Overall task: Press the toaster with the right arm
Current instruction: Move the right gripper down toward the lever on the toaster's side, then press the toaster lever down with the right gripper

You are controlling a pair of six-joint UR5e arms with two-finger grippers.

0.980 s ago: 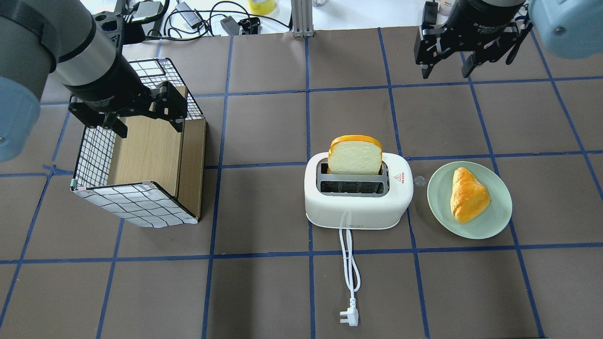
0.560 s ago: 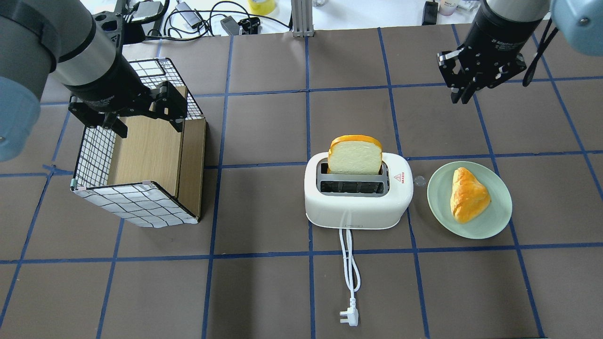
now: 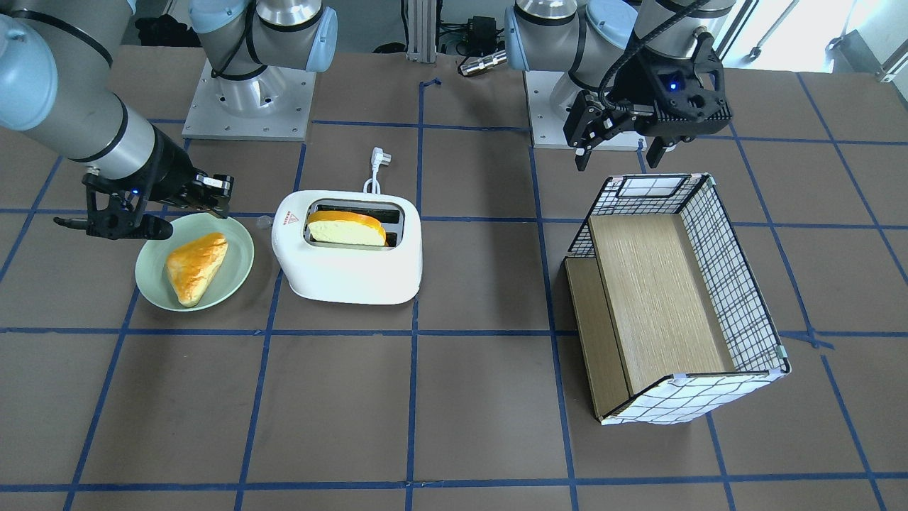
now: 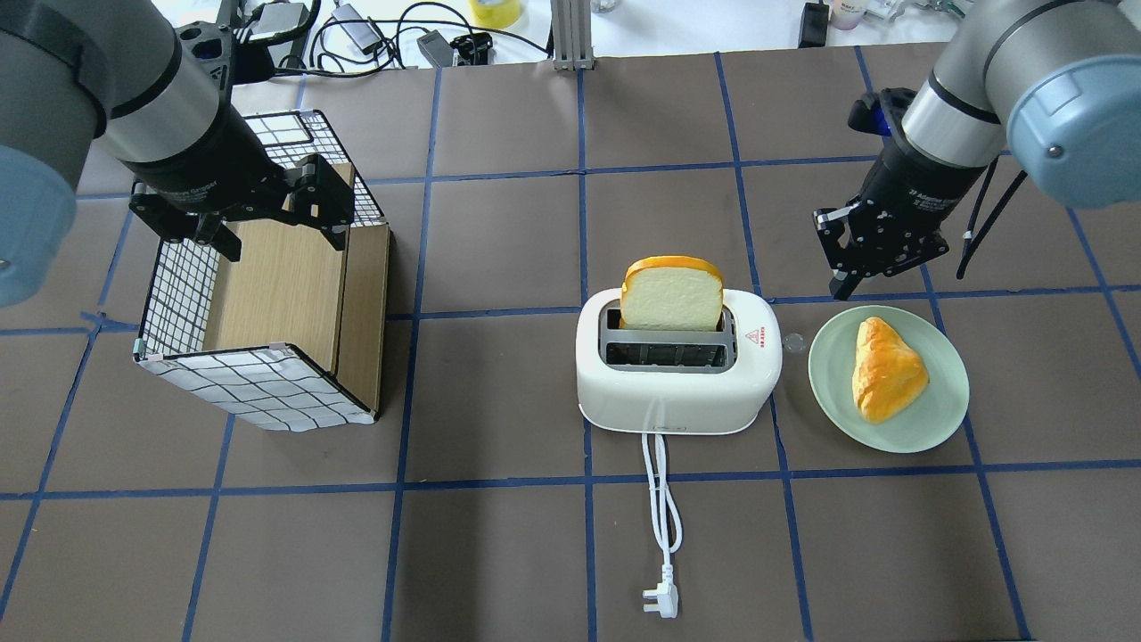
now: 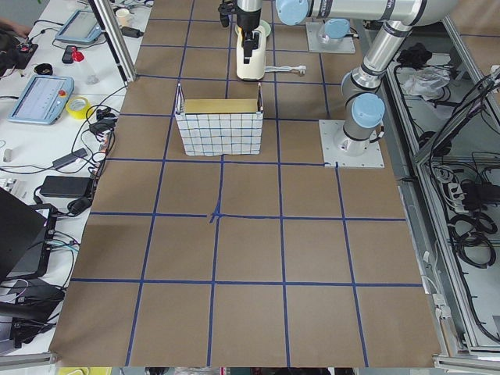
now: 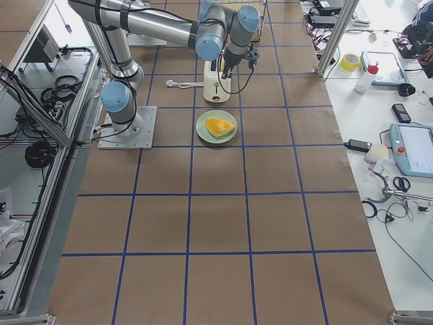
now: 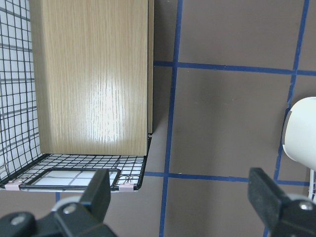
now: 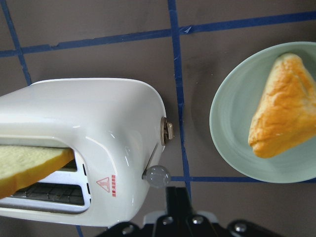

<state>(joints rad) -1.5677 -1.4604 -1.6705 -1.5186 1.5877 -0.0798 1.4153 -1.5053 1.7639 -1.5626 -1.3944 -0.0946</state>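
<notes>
Clear lever (image 8: 158, 176) on the toaster (image 8: 98, 113), faint overhead, shows sharply from the right wrist, near its closed, empty jaws.

Right gripper (image 4: 842, 288) descended (jaws closed) toward toaster (image 4: 677, 383).

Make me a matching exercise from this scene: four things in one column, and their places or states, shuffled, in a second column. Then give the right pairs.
Column 1
1. bread slice
2. pastry
3. left pincer
4. right pincer

Column 2
A. lying on the green plate
B. open, above the wire basket
C. standing in a slot of the toaster
D. shut, near the plate and the toaster's lever end

Pairs: 1-C, 2-A, 3-B, 4-D
</notes>
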